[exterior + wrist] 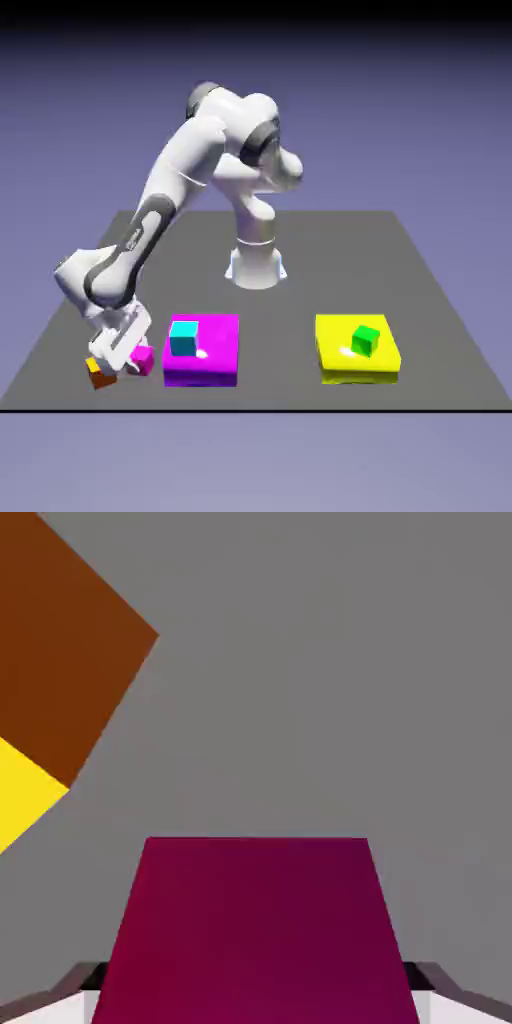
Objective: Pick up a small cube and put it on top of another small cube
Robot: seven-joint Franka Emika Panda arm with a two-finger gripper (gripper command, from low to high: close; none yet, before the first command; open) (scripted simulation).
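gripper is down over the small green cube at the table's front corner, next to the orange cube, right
Not quite: the cube under the gripper is magenta, not green. The hand view shows it large between the finger tips, and the orange cube does sit beside it. The green cube rests on the yellow block in the exterior view.

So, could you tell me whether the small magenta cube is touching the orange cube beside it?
Apart. The hand view shows bare grey table between the magenta cube and the orange cube.
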